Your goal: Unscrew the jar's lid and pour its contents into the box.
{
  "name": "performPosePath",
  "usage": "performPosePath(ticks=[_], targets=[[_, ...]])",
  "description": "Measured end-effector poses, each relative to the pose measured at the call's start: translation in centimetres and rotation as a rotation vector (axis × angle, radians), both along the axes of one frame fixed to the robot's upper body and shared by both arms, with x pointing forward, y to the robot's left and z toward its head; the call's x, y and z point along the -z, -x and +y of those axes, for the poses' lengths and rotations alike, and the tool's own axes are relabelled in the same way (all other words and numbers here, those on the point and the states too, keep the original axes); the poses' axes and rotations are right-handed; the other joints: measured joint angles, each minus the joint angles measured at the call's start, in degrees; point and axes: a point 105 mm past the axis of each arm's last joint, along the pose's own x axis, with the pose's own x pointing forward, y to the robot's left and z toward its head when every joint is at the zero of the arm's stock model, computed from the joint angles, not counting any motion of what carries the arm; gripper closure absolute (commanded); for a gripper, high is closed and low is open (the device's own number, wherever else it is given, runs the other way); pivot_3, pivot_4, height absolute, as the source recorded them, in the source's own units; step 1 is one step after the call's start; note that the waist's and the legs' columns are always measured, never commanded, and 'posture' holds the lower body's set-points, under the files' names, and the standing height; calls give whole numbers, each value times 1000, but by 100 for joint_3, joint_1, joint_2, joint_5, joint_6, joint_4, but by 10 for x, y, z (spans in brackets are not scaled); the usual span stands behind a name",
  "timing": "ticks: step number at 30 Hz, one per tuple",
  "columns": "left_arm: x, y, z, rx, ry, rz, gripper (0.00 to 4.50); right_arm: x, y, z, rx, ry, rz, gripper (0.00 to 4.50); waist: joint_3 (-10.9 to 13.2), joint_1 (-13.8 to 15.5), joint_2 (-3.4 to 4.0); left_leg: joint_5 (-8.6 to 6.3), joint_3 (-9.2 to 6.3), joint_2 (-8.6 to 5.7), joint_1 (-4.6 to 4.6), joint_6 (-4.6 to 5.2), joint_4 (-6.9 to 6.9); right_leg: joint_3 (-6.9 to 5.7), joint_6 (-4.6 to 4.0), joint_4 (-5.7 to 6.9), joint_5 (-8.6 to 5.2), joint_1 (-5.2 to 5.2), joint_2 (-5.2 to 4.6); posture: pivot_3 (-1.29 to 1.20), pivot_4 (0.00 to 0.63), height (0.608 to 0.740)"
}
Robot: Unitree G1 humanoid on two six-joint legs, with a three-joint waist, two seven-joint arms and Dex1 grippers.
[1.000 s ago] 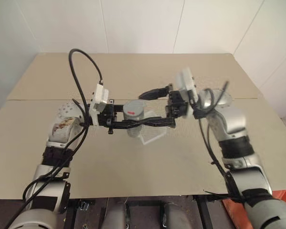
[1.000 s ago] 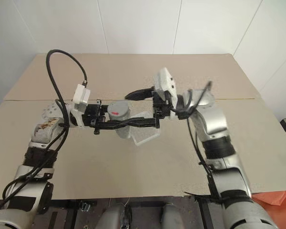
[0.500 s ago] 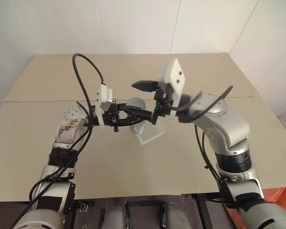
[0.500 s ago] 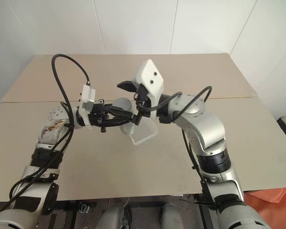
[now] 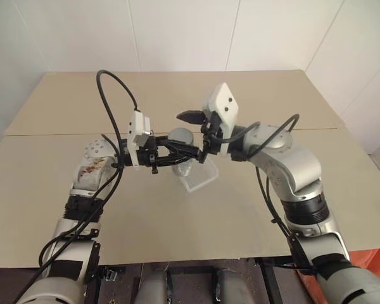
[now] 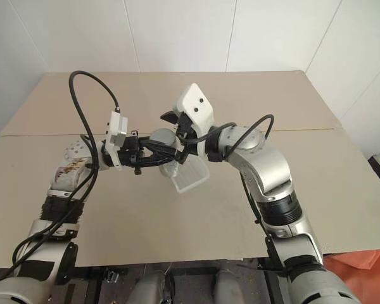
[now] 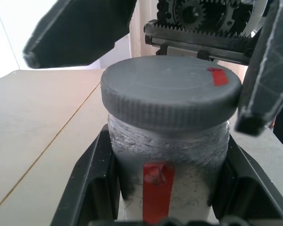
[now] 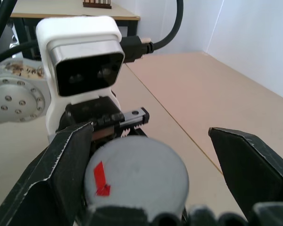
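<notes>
Here, just above the middle of the left eye view, the left gripper clamps the jar by its body, above the box on the table. The lid is on. Behind it the right gripper stands wide, one finger either side, not touching. It should centre, close squarely on the ribbed rim, then twist.

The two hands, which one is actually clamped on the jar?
The left hand: its fingers squeeze the jar below the lid. The right hand stands open around the lid.
</notes>
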Motion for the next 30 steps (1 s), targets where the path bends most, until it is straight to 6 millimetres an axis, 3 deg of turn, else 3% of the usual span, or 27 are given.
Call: performPosePath(ticks=[8,11,13,18,24,30], targets=[[-2,-4,9,-48,-5,-2,2483,5,-1,-28,25,62,-13,26,0,-1,0,0,-1,2,-2,1,0,-2,0,-4,0,1,0,0,150,740],[-8,2,15,-25,-10,-29,2483,2,-30,-84,271,61,0,26,0,52,0,-3,1,-4,-2,5,0,-8,0,-17,0,8,-8,0,150,740],[-8,3,17,-24,-5,-29,2483,-3,-35,-101,333,46,-6,26,0,57,0,-3,3,0,-1,5,-1,-5,0,-23,0,6,-4,0,150,740],[-6,4,12,-8,3,-23,2483,-5,-26,-93,297,38,-13,26,0,-14,0,-2,2,4,2,4,-3,0,0,-20,0,4,1,0,150,740],[-4,5,4,11,18,-17,2483,-17,12,-52,70,-42,-14,26,0,2,0,-3,-1,3,0,4,-1,-1,0,-18,1,8,1,0,150,740],[-7,3,-2,27,30,-28,2483,-21,29,-10,-57,-46,-15,26,0,3,0,-2,-3,2,1,4,-1,-4,0,-10,1,8,1,0,150,740]])
